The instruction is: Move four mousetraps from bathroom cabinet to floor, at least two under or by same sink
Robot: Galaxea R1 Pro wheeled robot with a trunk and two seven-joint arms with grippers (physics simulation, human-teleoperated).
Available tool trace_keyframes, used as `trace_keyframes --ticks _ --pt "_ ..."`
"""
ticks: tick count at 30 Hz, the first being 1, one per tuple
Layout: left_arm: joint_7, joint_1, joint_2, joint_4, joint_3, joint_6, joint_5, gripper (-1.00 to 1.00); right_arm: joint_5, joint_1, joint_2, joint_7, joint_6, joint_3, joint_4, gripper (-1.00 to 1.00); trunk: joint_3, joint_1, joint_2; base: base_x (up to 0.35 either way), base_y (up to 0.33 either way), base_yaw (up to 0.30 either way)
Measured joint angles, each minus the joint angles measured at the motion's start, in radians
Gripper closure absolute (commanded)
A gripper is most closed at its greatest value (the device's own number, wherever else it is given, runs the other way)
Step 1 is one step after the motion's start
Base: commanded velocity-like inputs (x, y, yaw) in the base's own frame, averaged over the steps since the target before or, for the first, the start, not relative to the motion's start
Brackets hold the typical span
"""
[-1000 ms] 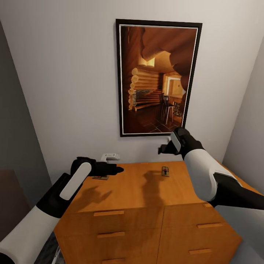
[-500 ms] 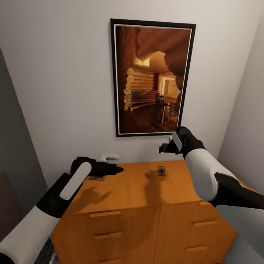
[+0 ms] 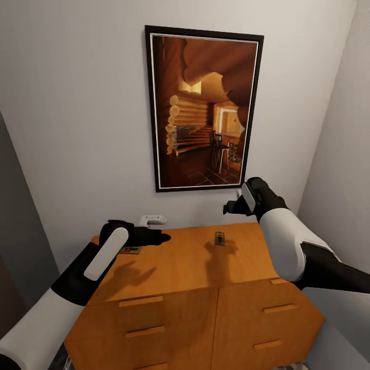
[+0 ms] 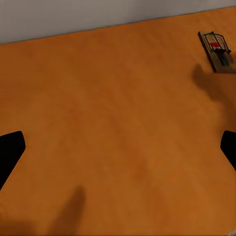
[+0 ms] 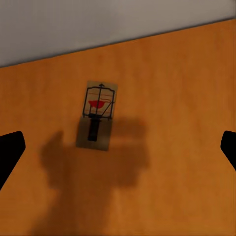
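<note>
At lower left of the head view, the left pincer hangs released above the low orange-brown wooden cabinet, with one flat tan mousetrap just beside it. At centre, a second tan mousetrap with dark wire lies on the cabinet top near the wall. At right, the right pincer hovers released above it. Over the last second the view has slid rightward, so the base is probably lining up for a pick.

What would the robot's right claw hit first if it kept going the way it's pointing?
Probably the mousetrap lying on the cabinet top. The right gripper, open, hangs above it pointing down, and its wrist view shows the trap slightly off centre, so it might meet bare wood beside it.
</note>
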Motion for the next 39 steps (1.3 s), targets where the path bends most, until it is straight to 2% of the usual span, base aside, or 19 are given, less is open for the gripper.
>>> trace_keyframes --ticks 20,39 --pt "0.015 0.000 0.000 -0.001 0.002 0.000 0.001 -1.00 0.002 0.000 0.007 -0.001 0.000 0.002 0.000 -1.00 0.000 0.000 0.000 0.003 0.001 -0.004" --pt "0.015 0.000 0.000 -0.001 0.004 0.000 0.005 -1.00 0.002 0.000 0.011 -0.002 0.000 0.002 0.001 -1.00 0.000 0.000 0.000 0.103 0.087 0.000"
